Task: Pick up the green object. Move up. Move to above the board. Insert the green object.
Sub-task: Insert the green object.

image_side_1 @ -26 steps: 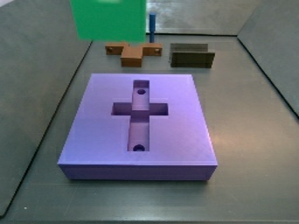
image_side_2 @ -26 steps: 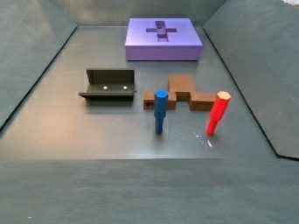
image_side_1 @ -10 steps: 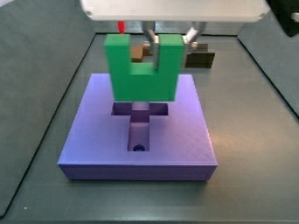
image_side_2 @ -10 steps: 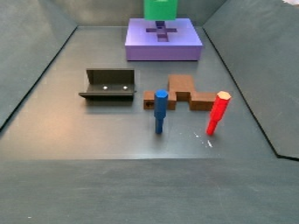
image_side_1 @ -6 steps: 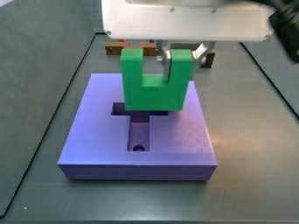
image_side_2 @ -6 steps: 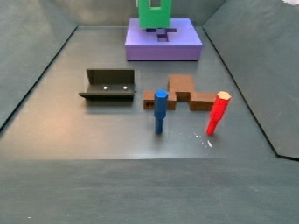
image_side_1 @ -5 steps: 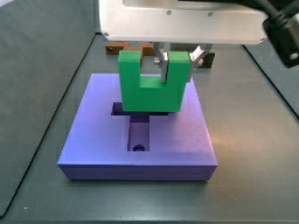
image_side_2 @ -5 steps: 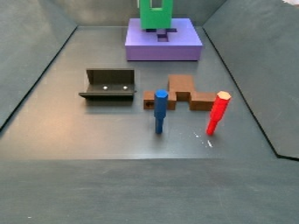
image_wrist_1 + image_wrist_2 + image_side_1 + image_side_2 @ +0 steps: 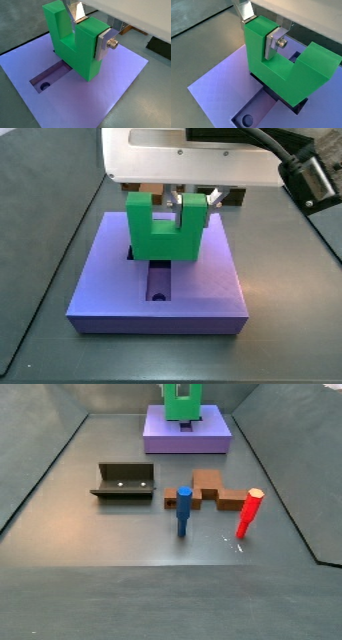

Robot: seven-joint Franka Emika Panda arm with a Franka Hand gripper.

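The green object (image 9: 163,233) is a bright green U-shaped piece, held upright with its prongs up. My gripper (image 9: 194,196) is shut on one prong, with silver fingers (image 9: 105,42) on both sides of it in both wrist views. The piece (image 9: 72,47) stands low over the lavender board (image 9: 201,293), its base at the cross-shaped recess (image 9: 159,280) and covering the crossbar. In a wrist view the base (image 9: 288,75) seems to meet the dark recess. One round hole (image 9: 245,120) shows in the recess. In a side view the piece (image 9: 182,404) is held just above the far board (image 9: 160,439).
On the grey floor, nearer in a side view, stand a dark olive box (image 9: 123,481), a brown block (image 9: 214,489), a blue peg (image 9: 183,509) and a red peg (image 9: 247,514). Grey walls close in the floor on the sides.
The gripper has carried the green object over the board and lowered it from well above down to the cross-shaped recess. The other things have not moved.
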